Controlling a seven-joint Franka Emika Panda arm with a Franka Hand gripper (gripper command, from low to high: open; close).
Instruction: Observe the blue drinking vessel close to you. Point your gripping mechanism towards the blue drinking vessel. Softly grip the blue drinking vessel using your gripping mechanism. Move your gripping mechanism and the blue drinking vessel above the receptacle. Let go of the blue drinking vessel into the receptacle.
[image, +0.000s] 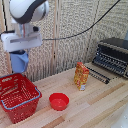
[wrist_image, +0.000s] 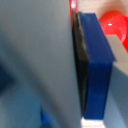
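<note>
High at the exterior view's left, my white boxy gripper (image: 20, 54) hangs from the bulky arm, shut on the light-blue cup (image: 20, 62). The cup is in the air, over the far part of the red basket (image: 10, 102), which stands on the wooden table below. In the wrist view the cup's pale blue wall (wrist_image: 35, 60) fills most of the picture, blurred, and one dark blue finger (wrist_image: 96, 65) presses against it. The other finger is hidden.
A shallow red bowl (image: 59, 101) lies on the table just to the exterior view's right of the basket and also shows as the red bowl (wrist_image: 114, 22) in the wrist view. A yellow-orange packet (image: 81, 76) stands mid-table. A toaster oven (image: 112, 56) sits at the far right with a rack (image: 97, 74) before it.
</note>
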